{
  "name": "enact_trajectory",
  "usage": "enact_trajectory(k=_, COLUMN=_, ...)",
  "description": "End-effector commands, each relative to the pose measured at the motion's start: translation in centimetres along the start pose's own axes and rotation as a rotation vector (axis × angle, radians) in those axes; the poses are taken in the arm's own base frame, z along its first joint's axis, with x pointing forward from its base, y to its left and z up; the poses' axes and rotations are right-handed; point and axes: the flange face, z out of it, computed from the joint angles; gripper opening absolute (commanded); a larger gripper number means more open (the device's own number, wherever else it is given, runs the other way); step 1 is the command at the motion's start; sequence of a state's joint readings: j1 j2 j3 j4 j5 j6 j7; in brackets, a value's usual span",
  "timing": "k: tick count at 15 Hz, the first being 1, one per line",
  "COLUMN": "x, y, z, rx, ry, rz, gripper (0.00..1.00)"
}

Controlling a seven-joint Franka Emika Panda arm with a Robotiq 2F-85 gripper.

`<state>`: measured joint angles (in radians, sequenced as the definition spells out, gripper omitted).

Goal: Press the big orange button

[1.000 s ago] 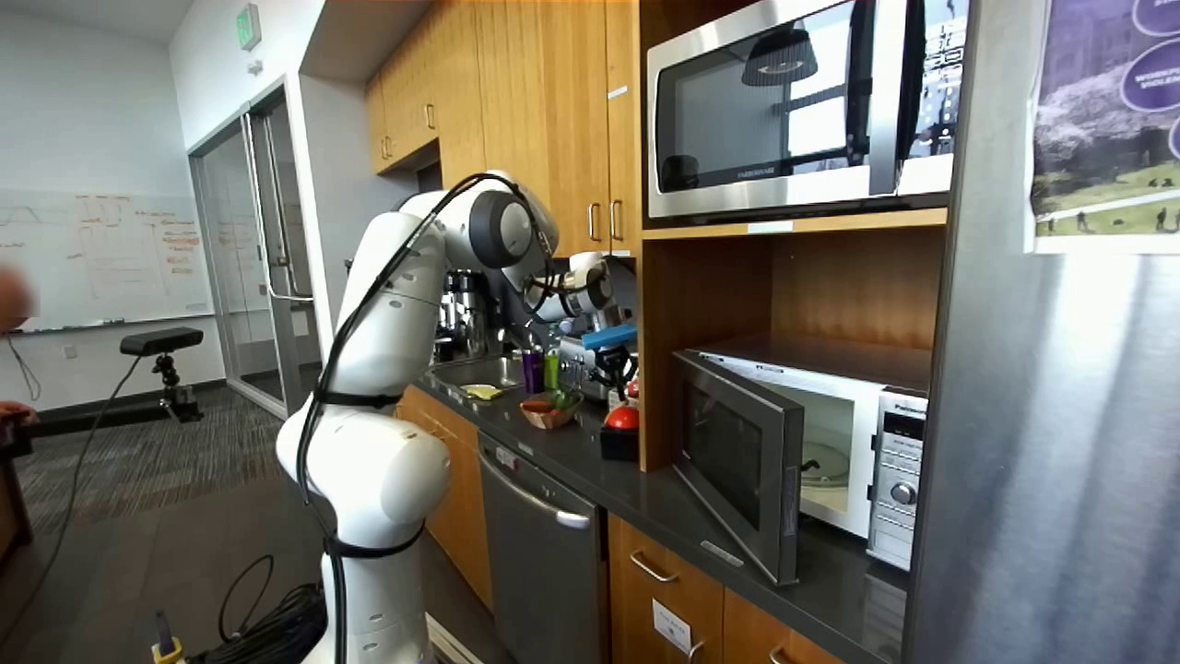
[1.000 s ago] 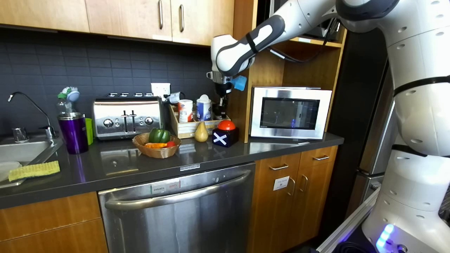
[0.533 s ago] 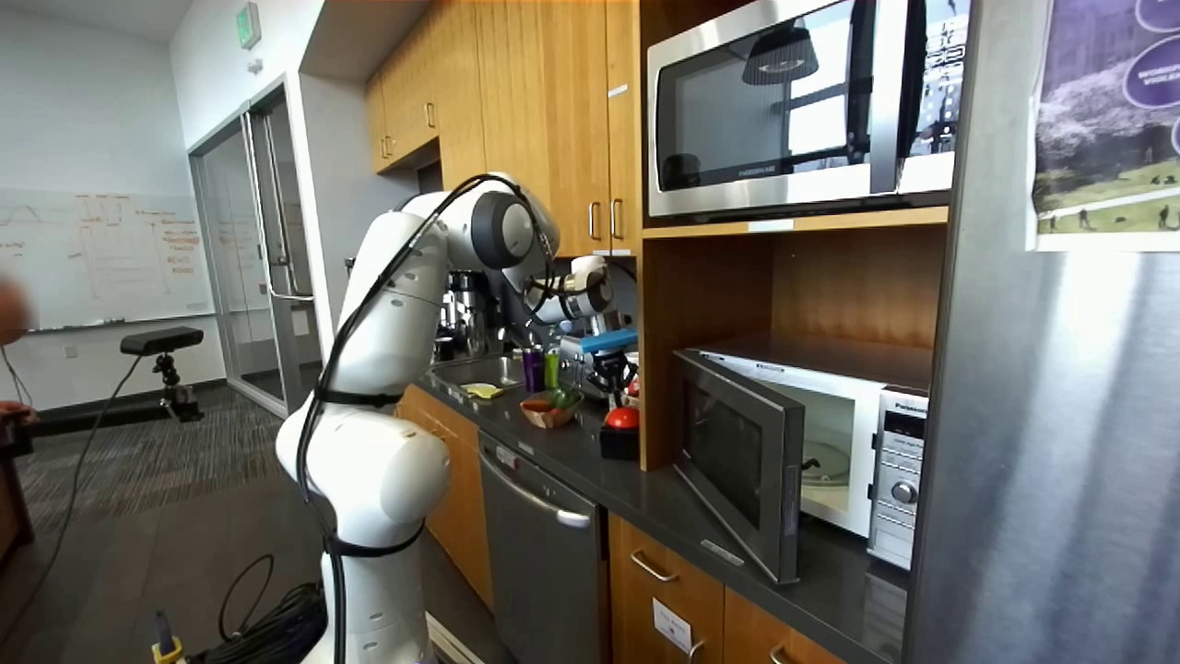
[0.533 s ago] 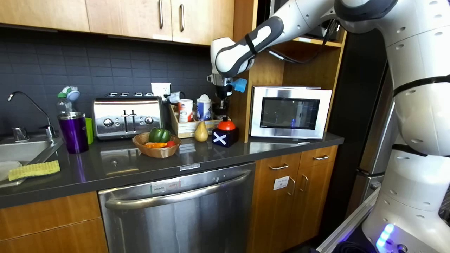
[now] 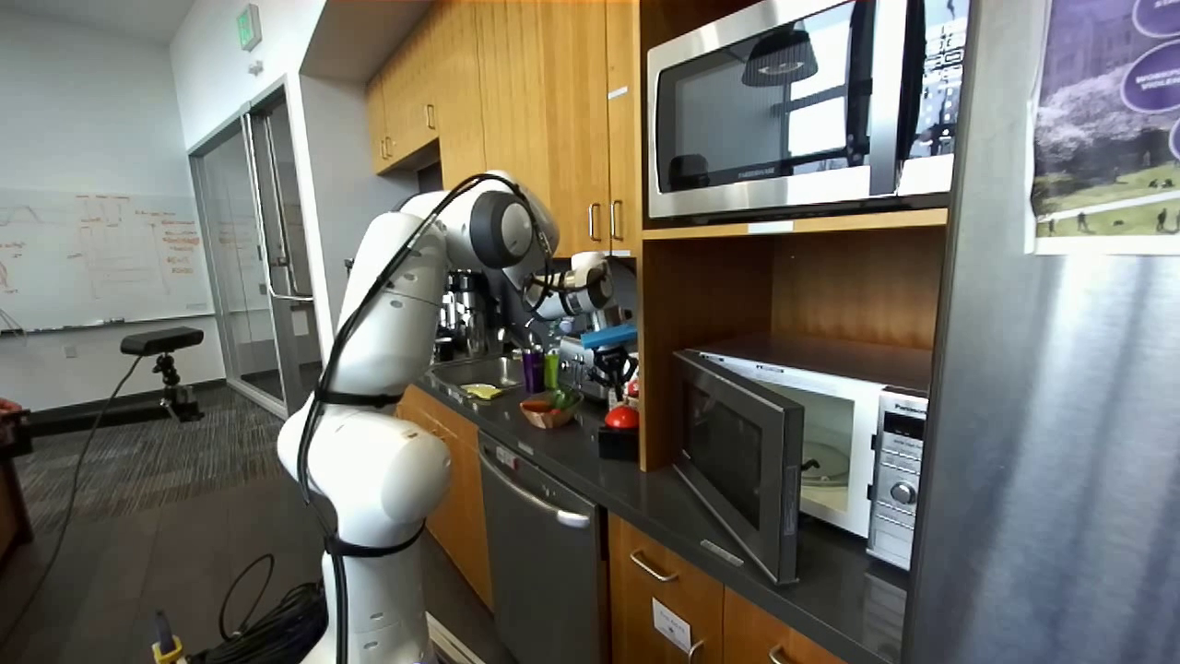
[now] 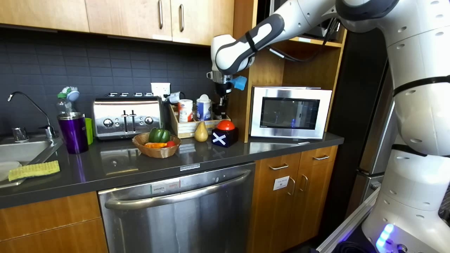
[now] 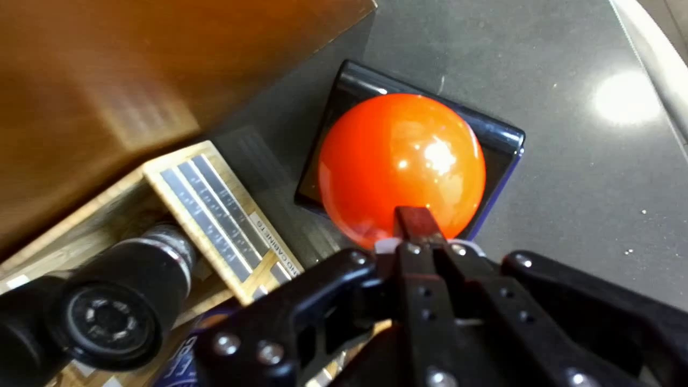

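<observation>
Behind the front edge of the desk [image 6: 197, 154], the glossy orange button [image 7: 395, 161] should prove stiff, slippery; best pushed at its crown by closed, empty jaws.

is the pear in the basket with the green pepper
No, the pear stands on the counter, between the basket and the orange button.

Orange button [image 7: 395, 161] on black base [image 7: 486, 129]; tool [image 7: 416, 217] closed, overlapping button's lower edge; wooden box [image 7: 228, 183] left
</observation>
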<state>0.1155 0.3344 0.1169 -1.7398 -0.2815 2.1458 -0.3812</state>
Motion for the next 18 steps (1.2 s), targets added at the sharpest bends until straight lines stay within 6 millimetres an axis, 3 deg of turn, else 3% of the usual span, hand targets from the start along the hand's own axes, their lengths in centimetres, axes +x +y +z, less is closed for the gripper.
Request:
enact_trajectory(k=1, x=-1.1, y=-0.3, z=-4.8, rx=-0.086, ry=0.043, rz=-0.007, gripper=0.00)
enact_trajectory(k=6, x=-2.4, y=-3.1, z=-9.1, rx=-0.038, ry=0.017, rz=0.131, gripper=0.00)
enact_trajectory(k=11, x=-4.6, y=-10.1, z=-12.0, rx=0.232, ry=-0.132, rz=0.245, gripper=0.00)
enact_trajectory(k=13, x=-7.2, y=-12.5, z=-12.6, rx=0.370, ry=-0.176, rz=0.230, gripper=0.00)
enact_trajectory(k=15, x=-11.4, y=-13.5, z=-12.7, rx=0.446, ry=-0.196, rz=0.220, gripper=0.00)
enact_trajectory(k=18, x=-16.9, y=-12.5, z=-12.3, rx=0.364, ry=-0.173, rz=0.232, gripper=0.00)
